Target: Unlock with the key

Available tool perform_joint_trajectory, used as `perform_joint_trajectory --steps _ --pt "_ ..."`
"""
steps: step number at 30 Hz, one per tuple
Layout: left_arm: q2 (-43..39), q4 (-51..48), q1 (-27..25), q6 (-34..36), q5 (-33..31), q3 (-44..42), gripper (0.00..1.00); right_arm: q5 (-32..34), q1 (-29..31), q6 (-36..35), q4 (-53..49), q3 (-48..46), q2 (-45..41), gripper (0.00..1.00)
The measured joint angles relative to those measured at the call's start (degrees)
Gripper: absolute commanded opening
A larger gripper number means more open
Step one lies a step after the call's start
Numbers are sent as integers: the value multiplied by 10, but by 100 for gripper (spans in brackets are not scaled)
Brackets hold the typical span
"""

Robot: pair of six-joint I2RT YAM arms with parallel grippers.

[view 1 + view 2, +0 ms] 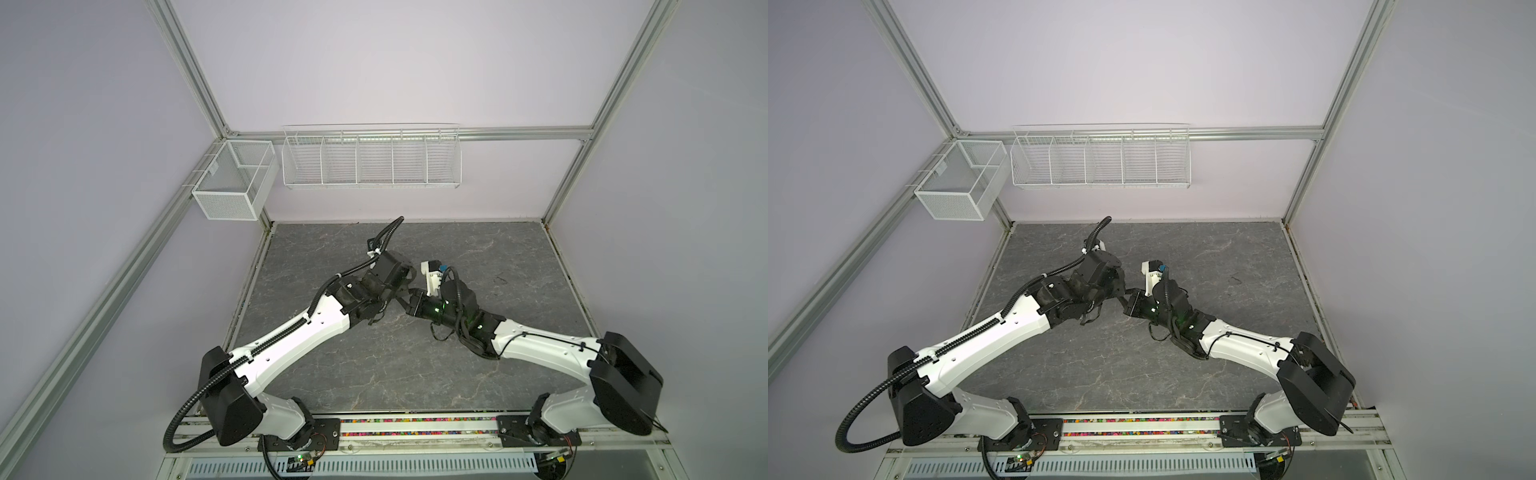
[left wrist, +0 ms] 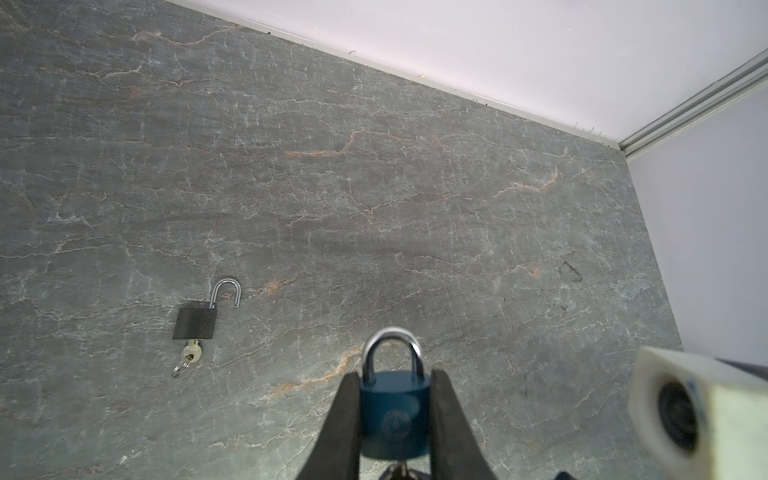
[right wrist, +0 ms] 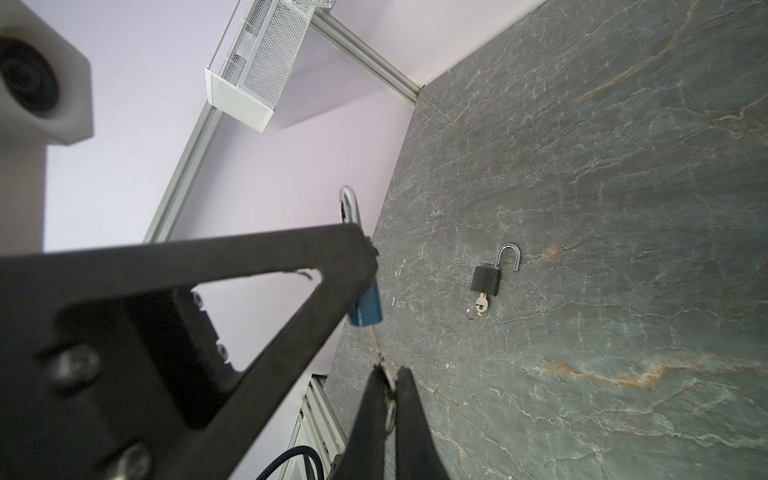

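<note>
L gripper (image 2: pixel 395 376) was clamped on blue padlock (image 2: pixel 394 415) body, raised over table (image 2: pixel 374 208) centre, shackle closed; R gripper (image 3: pixel 390 376), pinched shut on key (image 3: pixel 377 344), sat at lock's base end, key shank in line w/ body's long axis.

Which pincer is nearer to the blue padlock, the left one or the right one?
Left. The left pincer clamps the blue padlock by its body. The right pincer is shut on the key at the padlock's base, not touching its body.
</note>
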Motion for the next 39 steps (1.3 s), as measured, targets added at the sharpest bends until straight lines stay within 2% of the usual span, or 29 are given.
perform_joint_trajectory --steps 17,27,39 --pt "-3 11 -4 -5 -16 -9 0 6 -1 -5 -53 39 4 6" --pt "-15 15 -2 -5 6 -18 0 -3 -8 -22 -56 44 6 6" --pt "-24 28 -3 1 0 -28 0 -5 -8 -40 -60 46 6 6"
